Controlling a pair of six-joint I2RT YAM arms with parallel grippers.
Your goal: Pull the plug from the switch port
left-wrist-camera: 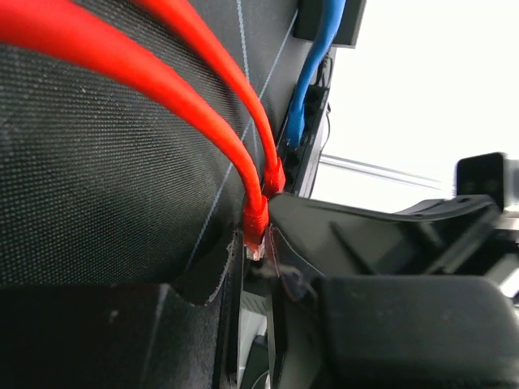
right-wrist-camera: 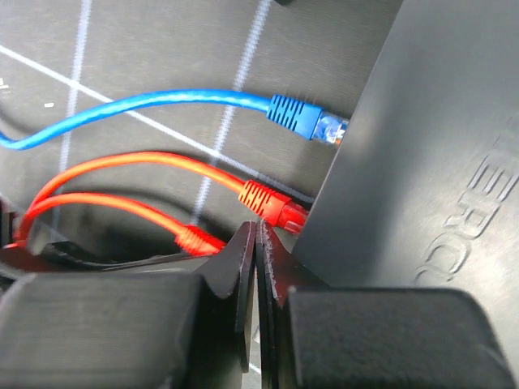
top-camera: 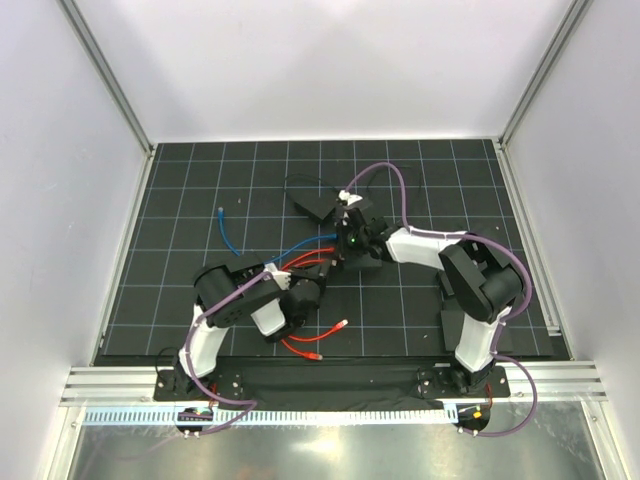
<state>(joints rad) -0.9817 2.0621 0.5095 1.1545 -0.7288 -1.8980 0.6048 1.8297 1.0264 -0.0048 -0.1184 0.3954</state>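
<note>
The switch [right-wrist-camera: 422, 146] is a flat matte-black box; in the top view [top-camera: 362, 264] it lies at mid-table under my right gripper [top-camera: 350, 242]. A blue plug [right-wrist-camera: 312, 121] and a red plug [right-wrist-camera: 276, 207] sit in its edge sockets. My right gripper [right-wrist-camera: 256, 243] is shut and empty, its fingers pressed together at the switch's edge. My left gripper [left-wrist-camera: 258, 251] is shut on a second red plug [left-wrist-camera: 255, 223], whose clear tip shows between the fingers, apart from the switch [left-wrist-camera: 312, 105]. This plug also shows in the right wrist view [right-wrist-camera: 199, 239].
A small black power brick [top-camera: 315, 205] with a thin cord lies behind the switch. The blue cable's loose end [top-camera: 220, 212] lies to the left. Loose red plugs [top-camera: 343, 324] lie near the front by my left arm. White walls surround the gridded mat.
</note>
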